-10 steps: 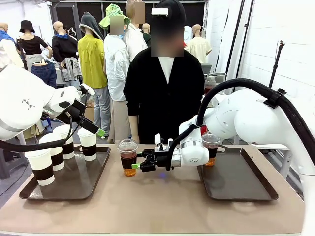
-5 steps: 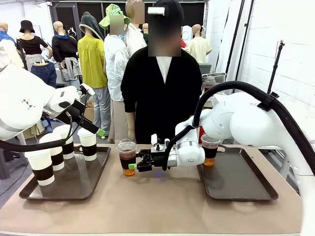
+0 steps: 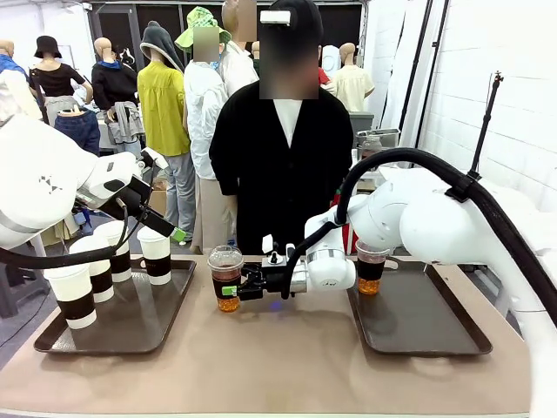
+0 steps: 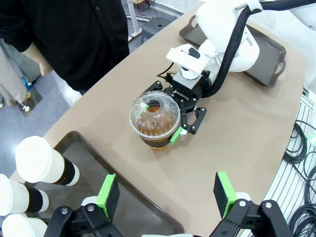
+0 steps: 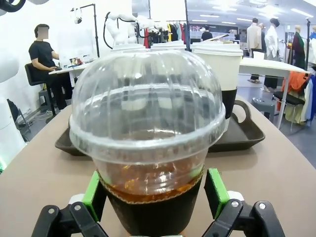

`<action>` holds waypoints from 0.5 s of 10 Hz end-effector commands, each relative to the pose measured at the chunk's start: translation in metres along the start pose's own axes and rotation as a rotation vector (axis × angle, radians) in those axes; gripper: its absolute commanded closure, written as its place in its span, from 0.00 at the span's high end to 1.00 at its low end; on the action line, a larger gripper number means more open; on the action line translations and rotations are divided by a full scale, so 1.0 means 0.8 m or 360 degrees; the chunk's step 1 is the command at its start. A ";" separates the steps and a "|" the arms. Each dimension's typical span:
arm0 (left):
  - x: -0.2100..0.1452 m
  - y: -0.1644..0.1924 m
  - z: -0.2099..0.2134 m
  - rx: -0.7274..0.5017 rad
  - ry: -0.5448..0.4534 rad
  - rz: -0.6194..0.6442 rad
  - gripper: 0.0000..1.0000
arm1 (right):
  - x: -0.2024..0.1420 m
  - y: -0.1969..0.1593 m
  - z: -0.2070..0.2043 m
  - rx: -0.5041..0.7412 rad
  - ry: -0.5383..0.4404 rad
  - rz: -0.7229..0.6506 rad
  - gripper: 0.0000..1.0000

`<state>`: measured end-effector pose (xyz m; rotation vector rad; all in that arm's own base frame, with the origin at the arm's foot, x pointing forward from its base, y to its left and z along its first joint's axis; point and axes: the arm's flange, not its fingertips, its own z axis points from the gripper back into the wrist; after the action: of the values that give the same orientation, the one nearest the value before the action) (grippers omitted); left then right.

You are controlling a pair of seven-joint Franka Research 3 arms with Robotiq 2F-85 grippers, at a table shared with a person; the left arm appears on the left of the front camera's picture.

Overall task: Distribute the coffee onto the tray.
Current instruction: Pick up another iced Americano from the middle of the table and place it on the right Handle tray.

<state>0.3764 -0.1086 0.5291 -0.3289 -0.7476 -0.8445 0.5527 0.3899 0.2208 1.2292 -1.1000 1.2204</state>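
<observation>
Right gripper (image 3: 231,290) is straddling an iced coffee cup (image 3: 226,279) on the table between two trays.

Front view: its fingers are flanking the cup's lower half, between the left tray (image 3: 130,326) holding four sleeved paper cups (image 3: 157,255) and the right tray (image 3: 418,318) holding another iced coffee (image 3: 372,266). Left gripper (image 3: 174,232) is hovering above the left tray.
Left wrist view: left gripper (image 4: 165,190) is hanging spread, holding nothing, over the left tray.
Right wrist view: green pads (image 5: 216,190) are sitting either side of the cup (image 5: 148,143); contact unclear.
</observation>
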 end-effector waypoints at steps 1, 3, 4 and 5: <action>-0.002 0.002 0.001 -0.0021 -0.0014 0.0003 1.00 | -0.002 -0.009 -0.014 0.0025 0.0014 -0.0041 1.00; -0.002 0.002 0.001 -0.0021 -0.0014 0.0003 1.00 | -0.002 -0.008 -0.018 0.0055 0.0006 -0.0047 1.00; -0.002 0.002 0.001 -0.0021 -0.0014 0.0003 1.00 | -0.003 -0.007 -0.017 0.0064 0.0007 -0.0046 1.00; -0.002 0.002 0.001 -0.0021 -0.0014 0.0003 1.00 | -0.001 -0.005 -0.018 0.0038 0.0036 -0.0077 0.97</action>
<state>0.3764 -0.1086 0.5291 -0.3290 -0.7476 -0.8445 0.5523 0.4002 0.2163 1.2542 -1.0763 1.2091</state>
